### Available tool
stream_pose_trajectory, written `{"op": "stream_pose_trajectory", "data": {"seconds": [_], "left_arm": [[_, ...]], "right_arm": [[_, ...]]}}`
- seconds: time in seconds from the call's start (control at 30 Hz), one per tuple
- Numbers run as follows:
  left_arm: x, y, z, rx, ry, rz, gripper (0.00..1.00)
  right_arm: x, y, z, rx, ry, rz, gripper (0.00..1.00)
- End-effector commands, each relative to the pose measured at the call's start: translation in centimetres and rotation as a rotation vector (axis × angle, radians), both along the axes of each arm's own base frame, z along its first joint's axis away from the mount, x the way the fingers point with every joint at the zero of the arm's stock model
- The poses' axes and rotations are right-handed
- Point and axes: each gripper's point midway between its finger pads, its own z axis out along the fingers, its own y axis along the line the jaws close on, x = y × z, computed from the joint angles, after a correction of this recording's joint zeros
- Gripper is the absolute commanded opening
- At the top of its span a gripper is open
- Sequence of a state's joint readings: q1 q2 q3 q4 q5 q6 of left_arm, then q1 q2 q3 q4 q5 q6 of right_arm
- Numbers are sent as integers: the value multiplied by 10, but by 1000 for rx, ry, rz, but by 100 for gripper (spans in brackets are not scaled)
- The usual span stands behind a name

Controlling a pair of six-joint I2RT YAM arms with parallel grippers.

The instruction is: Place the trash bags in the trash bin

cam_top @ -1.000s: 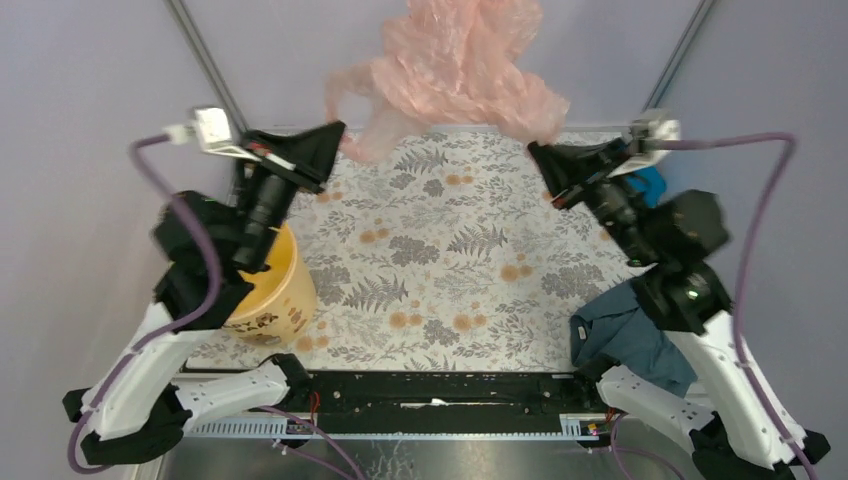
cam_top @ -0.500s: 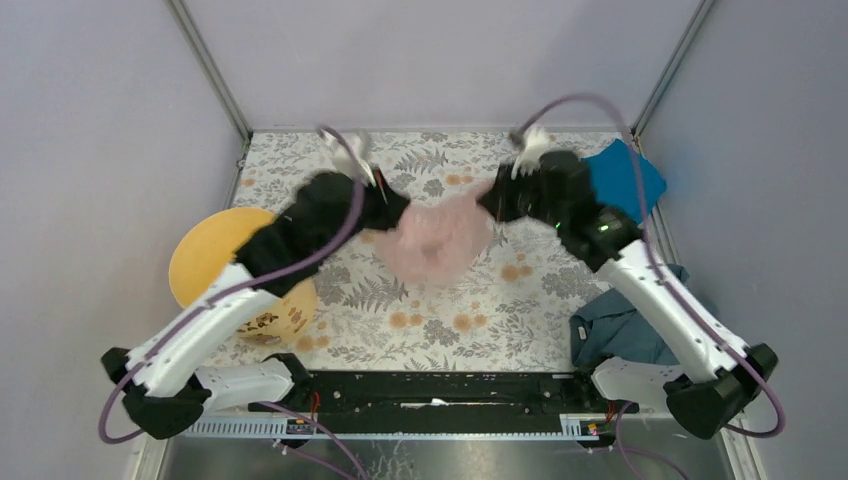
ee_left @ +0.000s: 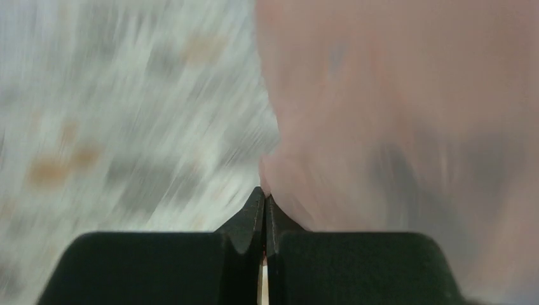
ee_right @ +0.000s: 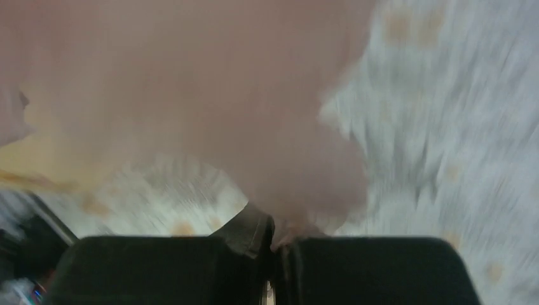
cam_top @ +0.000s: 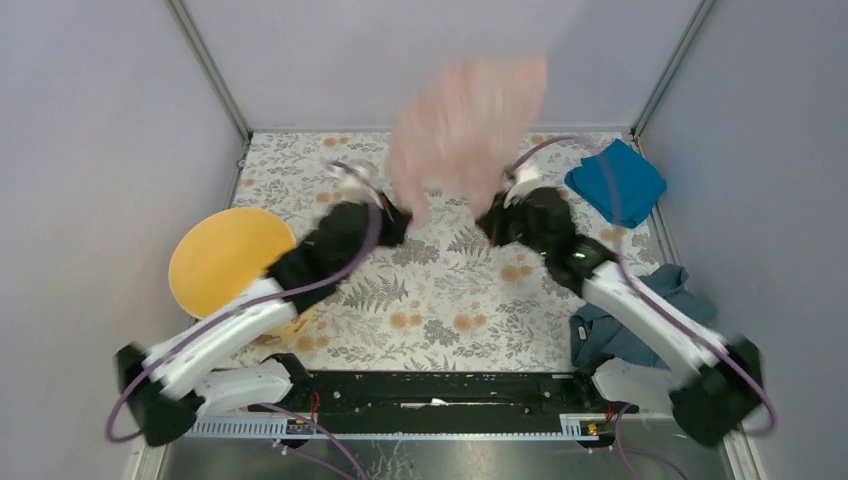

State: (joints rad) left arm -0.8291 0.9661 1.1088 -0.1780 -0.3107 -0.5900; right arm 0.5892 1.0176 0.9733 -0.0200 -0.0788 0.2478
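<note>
The pale pink trash bag (cam_top: 465, 125) billows up, blurred, between my two grippers above the middle of the table. My left gripper (cam_top: 400, 215) is shut on the bag's left edge; in the left wrist view the pink film (ee_left: 394, 114) comes out of the closed tips (ee_left: 264, 194). My right gripper (cam_top: 490, 215) is shut on the bag's right edge; in the right wrist view the film (ee_right: 210, 95) fills the frame above the closed tips (ee_right: 274, 229). The yellow-orange trash bin (cam_top: 225, 255) stands at the left, partly behind my left arm, apart from the bag.
A bright blue folded cloth (cam_top: 615, 180) lies at the back right. A dark teal cloth (cam_top: 625, 320) lies at the right front under my right arm. Grey walls enclose the floral table (cam_top: 450, 300) on three sides. Both wrist views are motion-blurred.
One second ago both arms held the bag high and spread; then they swung down and inward with it bunched. Now the bag billows upward between the close-set grippers.
</note>
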Motion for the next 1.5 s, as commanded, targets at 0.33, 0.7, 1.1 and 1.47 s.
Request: {"op": "stream_pose_trajectory", "data": {"seconds": [0.33, 0.7, 1.1, 1.47], "left_arm": [[4, -11, 180, 46, -280, -70, 0], [42, 50, -56, 243, 135, 330, 0], [76, 45, -14, 189, 122, 230, 0], [48, 34, -47, 155, 113, 89, 0]], "right_arm": [[45, 13, 158, -71, -135, -38, 0], [38, -1, 18, -77, -103, -87, 0], [85, 5, -5, -140, 103, -101, 0], [40, -19, -76, -95, 267, -81, 3]]}}
